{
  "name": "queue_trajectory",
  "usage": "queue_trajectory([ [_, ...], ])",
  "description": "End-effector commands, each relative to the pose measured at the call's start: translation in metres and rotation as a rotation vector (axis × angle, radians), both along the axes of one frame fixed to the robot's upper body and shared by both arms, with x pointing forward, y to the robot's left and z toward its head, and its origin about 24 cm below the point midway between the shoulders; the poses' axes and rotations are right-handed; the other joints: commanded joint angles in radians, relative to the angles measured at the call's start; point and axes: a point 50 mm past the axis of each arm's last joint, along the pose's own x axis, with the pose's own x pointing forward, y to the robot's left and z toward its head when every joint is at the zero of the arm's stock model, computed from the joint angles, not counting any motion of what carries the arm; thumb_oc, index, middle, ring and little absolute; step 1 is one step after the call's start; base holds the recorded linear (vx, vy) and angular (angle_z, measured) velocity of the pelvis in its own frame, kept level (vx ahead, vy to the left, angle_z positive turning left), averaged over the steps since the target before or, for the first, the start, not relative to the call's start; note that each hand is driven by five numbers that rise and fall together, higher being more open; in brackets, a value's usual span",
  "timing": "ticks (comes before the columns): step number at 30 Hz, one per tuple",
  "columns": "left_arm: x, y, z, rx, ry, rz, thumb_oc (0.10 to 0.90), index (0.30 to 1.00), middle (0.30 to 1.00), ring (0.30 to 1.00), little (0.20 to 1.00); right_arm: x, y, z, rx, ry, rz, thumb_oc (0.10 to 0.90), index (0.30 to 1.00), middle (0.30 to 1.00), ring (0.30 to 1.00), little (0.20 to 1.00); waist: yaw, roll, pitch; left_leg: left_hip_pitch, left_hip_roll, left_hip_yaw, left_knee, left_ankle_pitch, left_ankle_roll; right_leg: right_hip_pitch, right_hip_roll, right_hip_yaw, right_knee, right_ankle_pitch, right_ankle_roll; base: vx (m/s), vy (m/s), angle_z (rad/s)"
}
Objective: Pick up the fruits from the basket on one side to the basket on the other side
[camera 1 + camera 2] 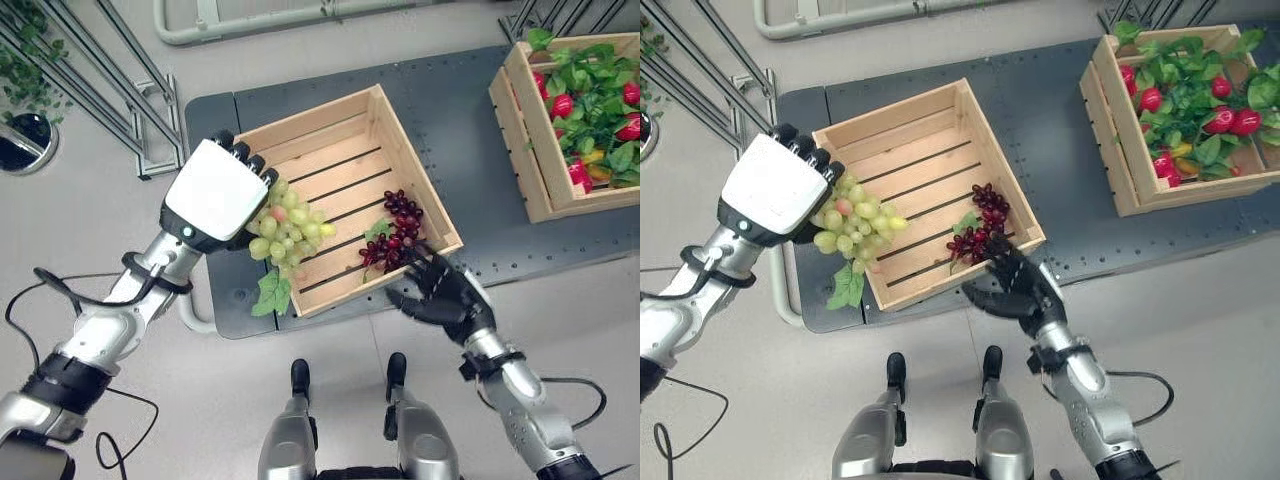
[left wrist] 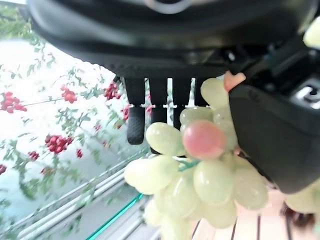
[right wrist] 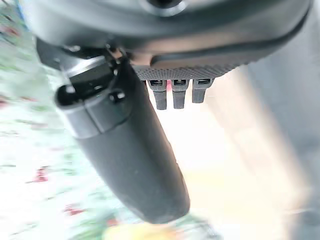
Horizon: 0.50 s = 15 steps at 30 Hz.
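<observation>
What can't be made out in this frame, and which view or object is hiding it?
- Left hand: in the head views its white back hides how its fingers meet the green grapes.
- Right hand: whether it touches the near crate rim or the dark red grapes is unclear; its wrist view is blurred.
- Far crate: cut off by the edge; leaves hide most of the red fruits.

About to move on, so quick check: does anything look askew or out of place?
The near crate sits turned at an angle on the table, unlike the far crate. The green grapes hang over its left rim in the left hand.
</observation>
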Motion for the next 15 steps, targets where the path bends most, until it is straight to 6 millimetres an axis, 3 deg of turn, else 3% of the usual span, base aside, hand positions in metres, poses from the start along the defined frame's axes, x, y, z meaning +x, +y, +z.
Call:
queue_trajectory([
  [1, -0.002, 0.001, 0.023, -0.061, -0.214, -0.063, 0.400, 0.300, 0.300, 0.300, 0.300, -0.005, 0.002, 0.024, 0.130, -0.104, 0.132, 0.800, 0.900, 0.900, 0.900, 0.900, -0.029, 0.007, -0.279, -0.040, -0.024, 0.022, 0.002, -0.033, 0.013, -0.018, -0.016, 0.028, 0.008, -0.014, -0.013, -0.06, 0.022, -0.10],
  [7, 0.014, -0.030, 0.037, 0.009, -0.269, -0.175, 0.400, 0.300, 0.300, 0.300, 0.300, 0.019, 0.025, 0.040, 0.227, -0.091, 0.218, 0.800, 0.900, 0.900, 0.900, 0.900, -0.016, 0.030, -0.303, -0.018, -0.022, 0.022, 0.002, -0.047, 0.015, -0.006, -0.039, 0.040, 0.001, -0.003, 0.001, -0.05, 0.016, -0.07],
  [15, 0.013, -0.047, 0.044, 0.031, -0.230, -0.246, 0.400, 0.300, 0.300, 0.300, 0.300, 0.013, 0.044, 0.042, 0.315, -0.026, 0.313, 0.800, 0.900, 0.900, 0.900, 0.900, 0.002, 0.011, -0.375, 0.021, -0.017, 0.031, 0.002, -0.054, 0.012, 0.033, -0.052, 0.018, 0.001, -0.006, 0.014, 0.06, -0.037, 0.00],
])
